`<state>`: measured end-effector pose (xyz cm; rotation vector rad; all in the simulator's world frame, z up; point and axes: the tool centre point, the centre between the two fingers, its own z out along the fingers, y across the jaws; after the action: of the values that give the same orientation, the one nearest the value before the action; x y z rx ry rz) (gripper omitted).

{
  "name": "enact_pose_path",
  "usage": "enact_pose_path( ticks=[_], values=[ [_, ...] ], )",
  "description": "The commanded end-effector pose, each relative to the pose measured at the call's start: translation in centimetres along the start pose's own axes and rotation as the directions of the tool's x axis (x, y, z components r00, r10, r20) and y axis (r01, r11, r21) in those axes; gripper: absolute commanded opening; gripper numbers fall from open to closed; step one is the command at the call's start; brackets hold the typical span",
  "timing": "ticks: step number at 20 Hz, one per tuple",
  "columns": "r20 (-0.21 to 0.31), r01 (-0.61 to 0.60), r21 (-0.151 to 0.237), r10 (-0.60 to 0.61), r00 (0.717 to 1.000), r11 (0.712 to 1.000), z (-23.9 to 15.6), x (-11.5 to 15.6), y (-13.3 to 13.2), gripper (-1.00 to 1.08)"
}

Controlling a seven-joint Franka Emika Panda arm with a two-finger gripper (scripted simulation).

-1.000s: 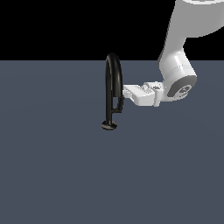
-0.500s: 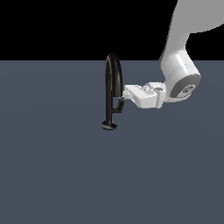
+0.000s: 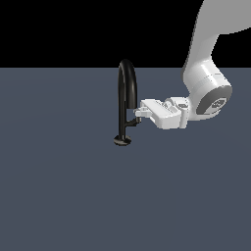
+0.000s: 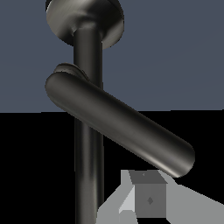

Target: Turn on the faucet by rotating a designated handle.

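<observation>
Fingers (image 3: 138, 112) on your white arm (image 3: 206, 73) reach level toward the frame's left, and their tips sit right at the faucet (image 3: 125, 93), just beside the outer end of the handle (image 3: 131, 121). You cannot tell from either view whether they are spread or closed, or whether they truly touch the lever: the exterior view shows them only as a pale stub against the black metal, and the wrist view shows just one grey finger (image 4: 148, 199) at the lower edge of its frame, close to the handle's rounded tip.

Your faucet stands a little left of centre in the exterior view, on the dark grey-blue bench (image 3: 59, 196). Its small round base (image 3: 122, 140) rests flat on the bench, the upright stem rises from it, and the gooseneck arches over to the right and comes down again, ending just above the fingers.

Your handle branches off the stem low down, not far above the base, slanting up toward the right of the frame. In the wrist view it is a thick glossy bar (image 4: 118, 122) crossing the stem at an angle.
</observation>
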<state>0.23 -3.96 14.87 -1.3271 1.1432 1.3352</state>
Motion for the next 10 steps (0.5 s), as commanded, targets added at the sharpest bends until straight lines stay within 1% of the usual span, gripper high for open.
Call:
enact_pose_path(
  ticks=[1, 2, 10],
  values=[
    [0.006, -0.021, -0.001, 0.021, 1.000, 1.000, 0.0, 1.1, 1.1, -1.00],
    [0.001, -0.003, -0.001, 0.003, 1.000, 1.000, 0.0, 0.2, 0.3, -1.00],
    [0.005, -0.018, -0.001, 0.018, 1.000, 1.000, 0.0, 5.6, 2.6, -1.00]
  ],
)
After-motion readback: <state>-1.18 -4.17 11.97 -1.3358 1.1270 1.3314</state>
